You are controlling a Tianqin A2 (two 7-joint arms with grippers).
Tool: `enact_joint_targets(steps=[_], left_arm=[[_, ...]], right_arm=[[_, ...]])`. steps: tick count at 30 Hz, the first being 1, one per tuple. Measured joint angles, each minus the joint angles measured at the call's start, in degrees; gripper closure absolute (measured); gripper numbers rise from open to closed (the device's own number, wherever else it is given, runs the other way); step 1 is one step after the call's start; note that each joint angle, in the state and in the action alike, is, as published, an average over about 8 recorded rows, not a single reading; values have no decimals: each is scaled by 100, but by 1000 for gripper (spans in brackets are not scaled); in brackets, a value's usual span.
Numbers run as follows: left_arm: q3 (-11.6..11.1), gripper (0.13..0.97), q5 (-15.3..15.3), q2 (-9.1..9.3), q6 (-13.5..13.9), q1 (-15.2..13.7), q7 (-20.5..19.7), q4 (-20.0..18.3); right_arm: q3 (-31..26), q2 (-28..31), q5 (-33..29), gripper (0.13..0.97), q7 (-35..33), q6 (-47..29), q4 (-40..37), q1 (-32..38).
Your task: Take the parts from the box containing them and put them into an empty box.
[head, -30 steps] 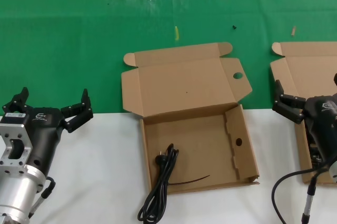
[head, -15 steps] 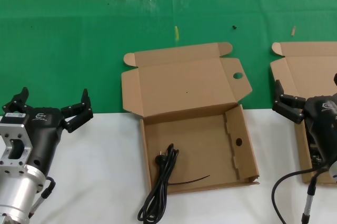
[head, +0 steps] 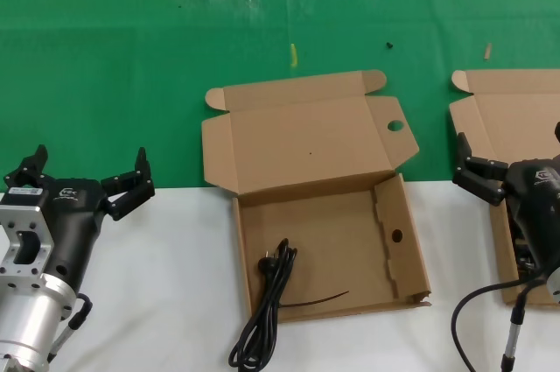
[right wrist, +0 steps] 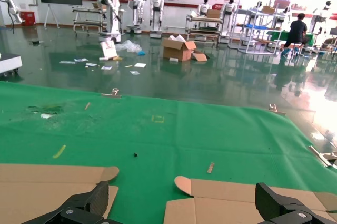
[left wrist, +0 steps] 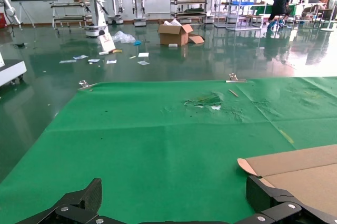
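Cardboard holed box (head: pixel 325 241) sits frame centre; source box (head: pixel 507 127) shows at right edge. Left gripper (head: pixel 87 181), lower left, and right gripper (head: pixel 490 171), far right, both spread, empty. Cord (head: pixel 267 302) droops over the centre box's front wall: light, limp; grasp the bundled loops.

White table and green mat, with what lies on them.

White table (head: pixel 175 284) in the foreground, green mat (head: pixel 280 57) beyond it. An open cardboard box (head: pixel 328 249) stands on the table, its raised lid (head: pixel 306 140) leaning back over the mat. A bundled black cord (head: pixel 267 302) lies partly inside this box and hangs over its near wall onto the table. A second cardboard box (head: pixel 503 114) lies at the right edge, only partly seen. Small scraps (head: pixel 294 55) lie scattered on the mat.
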Motion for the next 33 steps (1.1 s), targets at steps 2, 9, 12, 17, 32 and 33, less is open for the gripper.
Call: enact_joint_targets(steps=[2,9,12,17,32,33], left_arm=[[0,132,0,0,0,0,0,0],[0,132,0,0,0,0,0,0],[0,132,0,0,0,0,0,0],[0,132,0,0,0,0,0,0],[0,132,0,0,0,0,0,0],[0,132,0,0,0,0,0,0]], right_arm=[[0,0,0,129,0,0,0,0],[0,0,0,129,0,0,0,0],[0,0,0,129,0,0,0,0],[0,0,0,129,0,0,0,0],[0,0,0,129,0,0,0,0],[0,0,0,129,0,0,0,0]])
